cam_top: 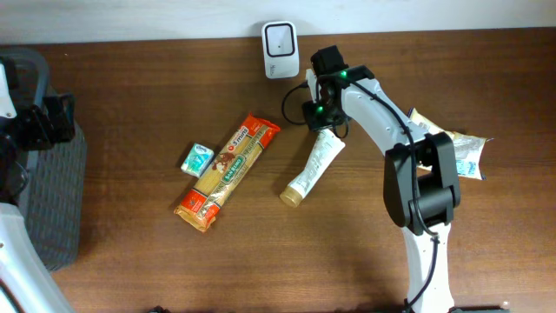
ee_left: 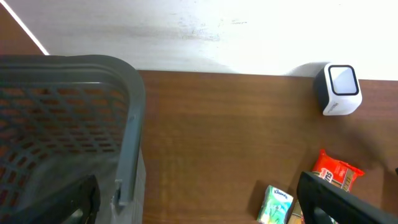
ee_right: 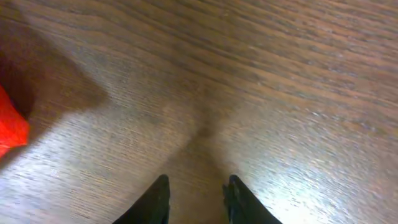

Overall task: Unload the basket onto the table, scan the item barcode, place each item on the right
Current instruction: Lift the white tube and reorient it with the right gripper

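Table [cam_top: 130, 261] of dark wood fills the overhead view, with a pale wall along its far edge. Grey mesh basket [cam_top: 61, 200] stands at the left end, partly under the left arm [cam_top: 19, 252]. The right arm [cam_top: 421, 187], white and black, reaches from the near right edge up toward the far middle of the table.

An orange pasta packet [cam_top: 228, 171] lies slantwise left of centre. The tube [cam_top: 314, 165], white with a tan cap, lies flat on the table just right of the packet and apart from it. Its cap points toward the near side and its crimped end points away, right under the right gripper [cam_top: 320, 111]. The white scanner [cam_top: 281, 37] stands by the wall, near the tube's far end but not touching it. Some crinkled packets [cam_top: 465, 156] lie on the right, partly hidden by the right arm. A small tissue pack [cam_top: 197, 160] sits just left of the pasta packet.

In the right wrist view the right gripper's fingers [ee_right: 155, 200] stand a little apart with only bare wood between them, so they hold nothing there. Whether they touch the tube I cannot tell. The left gripper [ee_left: 198, 186] hangs beside the basket rim, spread wide and empty
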Motion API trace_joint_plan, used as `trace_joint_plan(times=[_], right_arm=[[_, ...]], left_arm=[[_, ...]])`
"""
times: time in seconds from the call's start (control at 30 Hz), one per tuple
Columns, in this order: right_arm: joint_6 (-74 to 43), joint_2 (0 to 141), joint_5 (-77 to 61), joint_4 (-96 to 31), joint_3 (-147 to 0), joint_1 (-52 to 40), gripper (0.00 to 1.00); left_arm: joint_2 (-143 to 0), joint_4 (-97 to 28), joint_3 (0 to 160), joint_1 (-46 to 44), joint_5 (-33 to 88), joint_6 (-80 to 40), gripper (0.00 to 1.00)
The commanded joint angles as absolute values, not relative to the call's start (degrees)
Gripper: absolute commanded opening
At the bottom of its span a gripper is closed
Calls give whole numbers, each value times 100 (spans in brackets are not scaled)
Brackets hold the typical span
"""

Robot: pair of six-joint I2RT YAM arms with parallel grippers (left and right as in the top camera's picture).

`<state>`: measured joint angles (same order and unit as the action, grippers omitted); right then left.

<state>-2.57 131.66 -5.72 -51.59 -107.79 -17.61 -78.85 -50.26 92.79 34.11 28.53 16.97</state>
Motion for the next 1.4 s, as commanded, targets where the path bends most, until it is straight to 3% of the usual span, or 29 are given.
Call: trace_joint_plan(times=[0.0,0.1,0.13,0.23,0.4,0.57,0.63,0.77,0.8,0.93,1.07,1.1,1.13,1.23,1.3,1.37], right_arm=[[-176,13152,239,-5664,-10801,-1621,30],[-220,13152,270,-6539,-10801,-1446,31],[-215,13150,110,-7118,-10807,-1354,36],[-156,13150,-464,-8241,-10807,-1267,40],[1542,13150,-1573,-9323,-11242,-1345,80],[3164,13155,-1634,-8768,-11539,-1964,97],[3726,13159,-1629,-8750,-11325,-2386,97],[3625,13159,-1269,-8042,-10554,-2617,75],[3393,13159,-1090,-7898,-10453,-2606,57],[2362,13157,-1090,-7264,-10457,-2556,19],[-388,13157,-1105,-6346,-10457,-2062,18],[-543,13157,-1310,-6206,-10460,-1914,18],[-543,13155,-1653,-6114,-10492,-1767,20],[-541,13152,-1992,-6023,-10897,-1417,45],[-473,13152,-2425,-6445,-11611,-1188,68],[-91,13152,-2508,-7452,-12029,-1122,77]], left_arm=[[-7826,-5019,9336,3430,2915,1767,99],[-7826,-5019,9336,3430,2915,1767,99],[-7826,-5019,9336,3430,2915,1767,99],[-7826,-5019,9336,3430,2915,1767,99],[-7826,-5019,9336,3430,2915,1767,99],[-7826,-5019,9336,3430,2915,1767,99],[-7826,-5019,9336,3430,2915,1767,99],[-7826,-5019,9336,3430,2915,1767,99],[-7826,-5019,9336,3430,2915,1767,99],[-7826,-5019,9336,3430,2915,1767,99],[-7826,-5019,9336,3430,2915,1767,99],[-7826,-5019,9336,3430,2915,1767,99],[-7826,-5019,9336,3430,2915,1767,99],[-7826,-5019,9336,3430,2915,1767,99],[-7826,-5019,9336,3430,2915,1767,99],[-7826,-5019,9336,3430,2915,1767,99]])
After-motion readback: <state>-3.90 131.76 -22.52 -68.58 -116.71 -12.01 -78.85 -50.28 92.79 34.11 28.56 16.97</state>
